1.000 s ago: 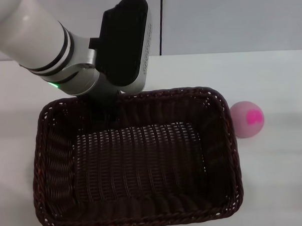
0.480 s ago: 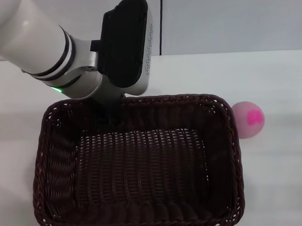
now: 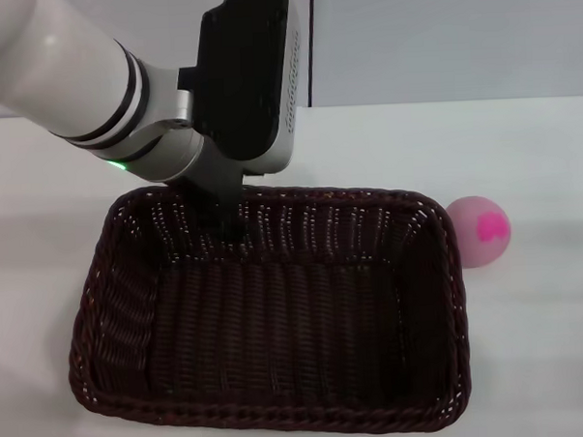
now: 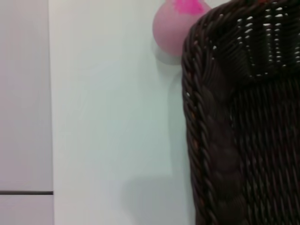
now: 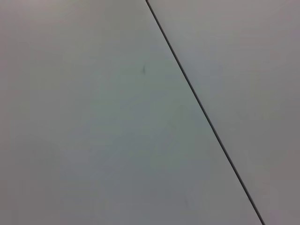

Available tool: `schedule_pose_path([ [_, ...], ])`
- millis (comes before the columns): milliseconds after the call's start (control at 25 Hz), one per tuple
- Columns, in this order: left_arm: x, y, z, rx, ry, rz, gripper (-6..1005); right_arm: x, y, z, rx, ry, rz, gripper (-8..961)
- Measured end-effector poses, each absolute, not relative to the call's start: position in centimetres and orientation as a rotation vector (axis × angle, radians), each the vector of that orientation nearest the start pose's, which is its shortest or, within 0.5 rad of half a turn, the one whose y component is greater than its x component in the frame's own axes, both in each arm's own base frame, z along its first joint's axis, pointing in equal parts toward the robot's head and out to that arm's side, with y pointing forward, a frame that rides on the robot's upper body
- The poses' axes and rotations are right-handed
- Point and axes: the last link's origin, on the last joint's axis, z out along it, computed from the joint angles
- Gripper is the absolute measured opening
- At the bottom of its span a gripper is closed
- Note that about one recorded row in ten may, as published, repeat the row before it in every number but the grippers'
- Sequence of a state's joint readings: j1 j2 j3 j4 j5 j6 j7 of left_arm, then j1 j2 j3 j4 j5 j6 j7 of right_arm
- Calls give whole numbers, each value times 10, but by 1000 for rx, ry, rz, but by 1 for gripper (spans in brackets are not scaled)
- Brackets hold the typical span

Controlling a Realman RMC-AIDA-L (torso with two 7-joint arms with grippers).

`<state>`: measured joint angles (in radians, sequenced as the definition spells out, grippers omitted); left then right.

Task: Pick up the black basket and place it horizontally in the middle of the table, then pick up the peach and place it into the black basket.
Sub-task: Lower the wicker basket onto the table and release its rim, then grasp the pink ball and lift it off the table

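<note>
The black basket (image 3: 271,419) lies long side across the white table (image 3: 544,348), resting flat. My left gripper (image 3: 226,219) reaches down over the far rim left of its middle and is opening to let go of that rim. The left wrist view shows the braided rim (image 4: 213,140) close up. The peach (image 3: 478,231), pale pink with a magenta blotch, rests on the table just beyond the basket's right end, apart from it. It also shows in the left wrist view (image 4: 174,29). My right gripper is out of view.
A pale wall with a dark vertical seam (image 3: 311,72) stands behind the table. The right wrist view shows only a grey panel with a dark seam (image 5: 201,110). Bare table lies right of the peach and left of the basket.
My left gripper has risen a little and the basket's far rim has come down, so the basket now lies about flat. The peach has not moved.
</note>
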<state>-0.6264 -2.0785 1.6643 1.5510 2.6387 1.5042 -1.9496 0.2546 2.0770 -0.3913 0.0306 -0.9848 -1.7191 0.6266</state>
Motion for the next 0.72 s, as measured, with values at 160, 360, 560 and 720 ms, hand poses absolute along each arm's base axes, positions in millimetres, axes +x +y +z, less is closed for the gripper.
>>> schedule_pose_path([
  [160, -115, 344, -24, -2756, 446, 708, 508, 354, 234, 45, -1308, 599, 1189, 638],
  [360, -120, 357, 3, -2705, 284, 514, 640, 359, 234, 68, -1485, 595, 1217, 638],
  [560, -141, 368, 50, -2609, 17, 119, 636, 361, 249, 121, -1885, 854, 1038, 638],
  [720, -156, 367, 68, -2535, -76, -58, 635, 347, 258, 151, -2055, 996, 827, 638],
])
